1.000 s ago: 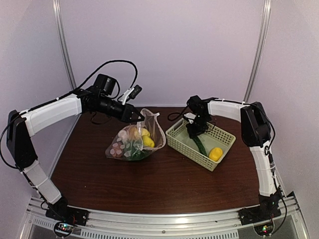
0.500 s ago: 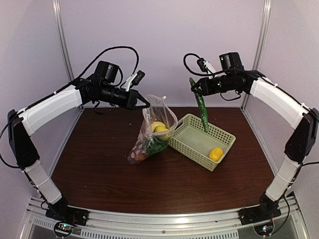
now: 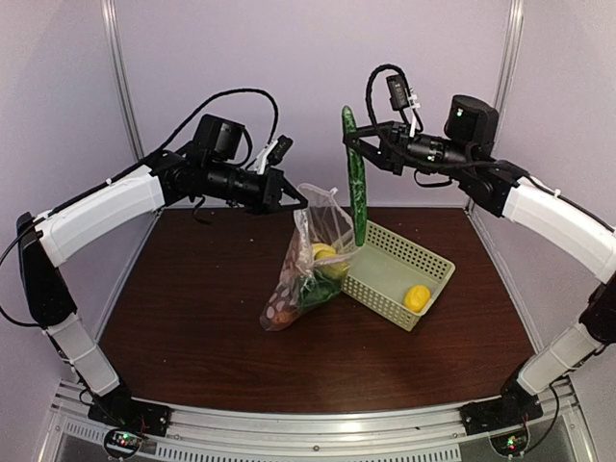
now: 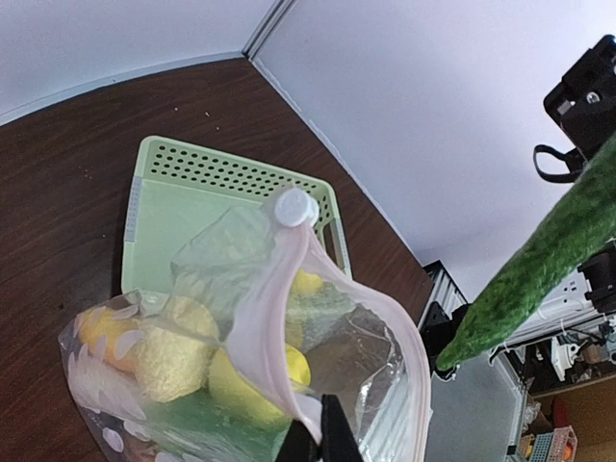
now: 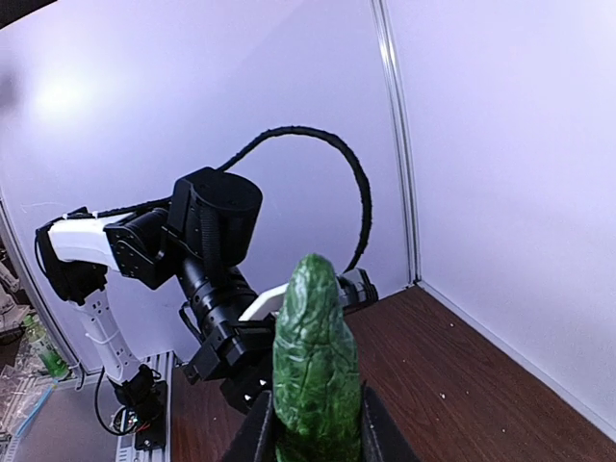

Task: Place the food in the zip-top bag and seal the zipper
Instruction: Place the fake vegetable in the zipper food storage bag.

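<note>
Zip-top bag [image 3: 306,274] stands left of centre on the table [image 3: 183,318], with its bottom on the table surface and its mouth lifted up and to the right. The left pincer [image 3: 300,201] is closed on the mouth edge. In the left wrist view its fingertips [image 4: 327,438] pinch the film beside the zipper [image 4: 274,298], which is unsealed, with the white slider [image 4: 294,208] at the far end of the strip. Inside the zip-top bag lie lemons [image 4: 252,375], an orange-yellow piece [image 4: 96,332] and green pieces [image 4: 192,423].

Just right of the mouth, the dark green vegetable [image 3: 357,188] hangs upright, its tip down over the left end of the basket [image 3: 414,247]. The right pincer [image 3: 360,144] is clamped around its upper part, and the right wrist view shows a finger on each side. One yellow lemon [image 3: 417,296] lies at the right end of the basket.

Status, as judged: loading is mostly complete. Still to do: insert the vegetable, insert the last lemon, close the zipper.

Clearances:
- The mouth is a narrow loop. One lip is held and the other is slack.
- The vegetable is long relative to the bag, so its tip should probably travel left and enter along the bag's length.
- The basket rim sits against or just beside the bag's right side. Contact cannot be confirmed.
- Both wrists are near each other above the bag, which is the tight zone.
- Room is open over the near half of the table.
</note>
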Robot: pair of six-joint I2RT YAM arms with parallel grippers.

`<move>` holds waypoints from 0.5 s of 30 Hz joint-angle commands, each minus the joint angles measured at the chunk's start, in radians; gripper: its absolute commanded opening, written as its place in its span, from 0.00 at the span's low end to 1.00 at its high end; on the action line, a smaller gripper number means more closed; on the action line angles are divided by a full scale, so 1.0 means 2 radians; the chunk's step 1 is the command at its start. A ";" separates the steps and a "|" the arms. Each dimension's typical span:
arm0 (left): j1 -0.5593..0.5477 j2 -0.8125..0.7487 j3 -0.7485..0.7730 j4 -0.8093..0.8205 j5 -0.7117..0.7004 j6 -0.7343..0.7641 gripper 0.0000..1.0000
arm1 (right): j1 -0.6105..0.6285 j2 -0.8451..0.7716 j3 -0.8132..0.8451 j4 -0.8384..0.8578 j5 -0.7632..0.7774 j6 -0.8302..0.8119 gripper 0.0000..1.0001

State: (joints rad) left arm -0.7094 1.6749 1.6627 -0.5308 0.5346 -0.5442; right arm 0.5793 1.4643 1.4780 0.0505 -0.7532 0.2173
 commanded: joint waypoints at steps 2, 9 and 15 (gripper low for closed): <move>-0.005 0.002 0.016 0.067 0.012 -0.051 0.00 | 0.014 0.019 0.002 0.094 -0.023 0.013 0.00; -0.005 0.002 0.023 0.067 0.033 -0.071 0.00 | 0.016 0.112 0.035 0.198 -0.047 0.103 0.00; -0.008 -0.001 0.010 0.073 0.025 -0.078 0.00 | 0.020 0.135 0.044 0.184 -0.028 0.093 0.00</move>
State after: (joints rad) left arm -0.7155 1.6794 1.6665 -0.4713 0.5766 -0.6765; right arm 0.6067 1.7443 1.5536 0.3744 -0.8162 0.3824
